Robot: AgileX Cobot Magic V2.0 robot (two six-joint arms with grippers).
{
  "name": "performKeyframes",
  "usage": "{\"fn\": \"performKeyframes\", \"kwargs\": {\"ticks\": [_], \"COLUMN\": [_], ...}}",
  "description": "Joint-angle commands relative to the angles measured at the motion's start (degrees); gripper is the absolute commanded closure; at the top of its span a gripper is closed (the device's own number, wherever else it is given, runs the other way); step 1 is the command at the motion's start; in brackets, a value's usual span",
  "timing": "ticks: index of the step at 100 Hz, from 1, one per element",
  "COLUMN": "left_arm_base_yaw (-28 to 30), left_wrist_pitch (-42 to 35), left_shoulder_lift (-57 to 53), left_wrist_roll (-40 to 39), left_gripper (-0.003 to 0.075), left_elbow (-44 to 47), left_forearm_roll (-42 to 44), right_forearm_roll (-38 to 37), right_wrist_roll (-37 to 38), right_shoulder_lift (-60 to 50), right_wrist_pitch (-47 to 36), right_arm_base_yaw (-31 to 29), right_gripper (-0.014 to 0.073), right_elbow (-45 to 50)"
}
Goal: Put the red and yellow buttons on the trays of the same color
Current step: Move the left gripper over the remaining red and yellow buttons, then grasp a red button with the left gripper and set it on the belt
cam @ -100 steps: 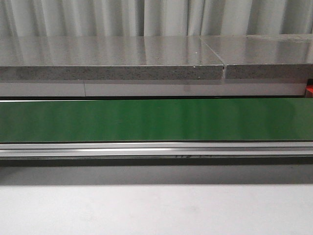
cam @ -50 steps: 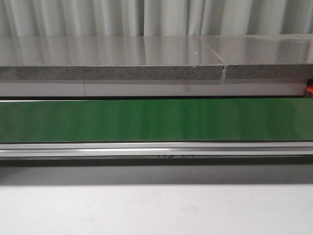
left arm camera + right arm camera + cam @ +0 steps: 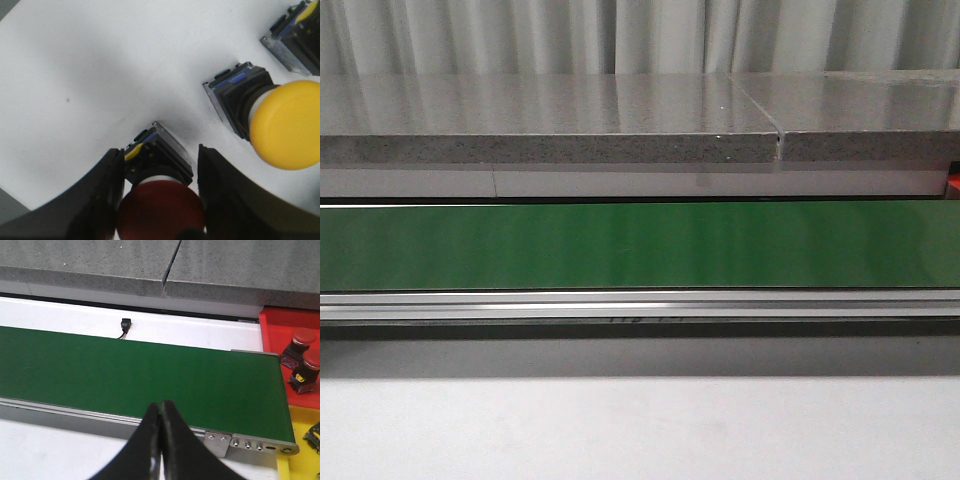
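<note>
In the left wrist view a red button (image 3: 160, 210) on a black base lies on the white table, between the fingers of my left gripper (image 3: 160, 150). The jaws are closed on it, holding it between both fingers. A yellow button (image 3: 285, 125) lies close beside it, and another button base (image 3: 297, 32) lies farther off. My right gripper (image 3: 161, 404) is shut and empty, hovering over the near rail of the conveyor. Beyond the belt's end, a red tray (image 3: 272, 325) holds two red buttons (image 3: 302, 337), and a yellow tray (image 3: 300, 440) adjoins it.
A green conveyor belt (image 3: 640, 245) crosses the front view, with a grey stone ledge (image 3: 550, 120) behind it and white table (image 3: 640, 430) in front. No arm shows there. A dark part (image 3: 312, 435) sits on the yellow tray at the frame edge.
A dark marking under the conveyor's near rail has slid leftward in the front view. Nothing else there has moved.
</note>
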Motion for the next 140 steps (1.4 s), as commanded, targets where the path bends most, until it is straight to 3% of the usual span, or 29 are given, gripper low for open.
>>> {"fn": "performKeyframes", "kwargs": {"ticks": [1,28,63,81,104,140], "left_arm_base_yaw": [-0.1,-2.5,-14.0,-20.3,-26.0,-29.3], "left_wrist_pitch": [0.9,3.2,10.5,15.7,17.0,17.0], "left_shoulder_lift": [-4.0,-13.8,-17.2,-14.3,-7.7,-3.1], "left_wrist_roll": [1.5,2.9,2.9,3.8,3.9,5.7], "left_gripper": [0.0566,0.0566,0.0566,0.0566,0.0566,0.0566], "left_elbow": [-1.6,-1.7,-11.5,-18.6,-23.5,-23.6], "left_forearm_roll": [-0.8,-2.1,-2.1,-2.1,-2.1,-1.9], "right_forearm_roll": [0.3,0.3,0.3,0.3,0.3,0.3], "right_wrist_roll": [-0.3,-0.3,-0.3,-0.3,-0.3,-0.3], "right_shoulder_lift": [0.4,0.4,0.4,0.4,0.4,0.4], "right_wrist_pitch": [-4.3,-4.3,-4.3,-4.3,-4.3,-4.3], "right_arm_base_yaw": [0.0,0.0,0.0,0.0,0.0,0.0], "right_gripper": [0.0659,0.0659,0.0659,0.0659,0.0659,0.0659], "right_elbow": [-1.5,-1.5,-1.5,-1.5,-1.5,-1.5]}}
